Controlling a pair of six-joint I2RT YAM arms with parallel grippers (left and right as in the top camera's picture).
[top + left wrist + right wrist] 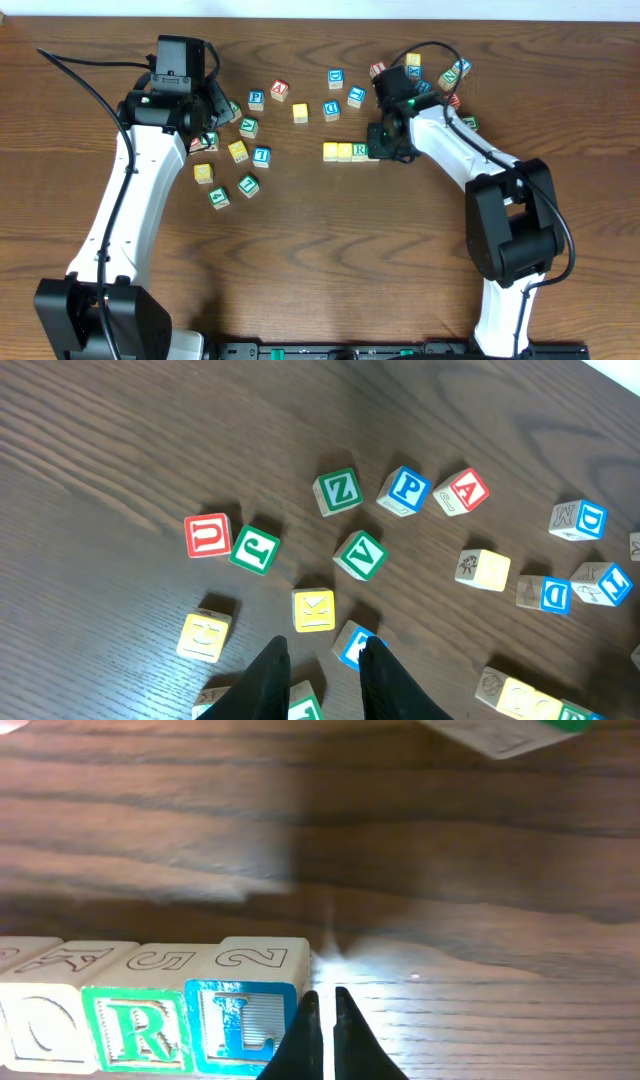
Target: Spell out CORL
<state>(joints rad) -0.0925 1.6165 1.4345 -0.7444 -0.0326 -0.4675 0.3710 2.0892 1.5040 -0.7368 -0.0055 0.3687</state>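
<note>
A row of letter cubes lies mid-table: two yellow-topped cubes (pixel 330 151) (pixel 345 151), then the green R cube (pixel 360 151). In the right wrist view the O (pixel 35 1025), R (pixel 135 1028) and blue L (pixel 240 1020) faces stand side by side, touching. My right gripper (pixel 325 997) is shut on nothing, its tips right beside the L cube's right edge; from overhead the right gripper (pixel 385 150) covers the L cube. My left gripper (pixel 222 108) hovers over the loose cubes at the left. The left gripper (pixel 322 655) is open, with nothing between its fingers.
Loose cubes lie below the left gripper: red U (pixel 208 535), green J (pixel 254 548), Z (pixel 338 491), P (pixel 404 491), A (pixel 461 491), a yellow cube (pixel 314 610). More cubes cluster behind the right arm (pixel 445 75). A lone yellow cube (pixel 300 112) sits behind the row.
</note>
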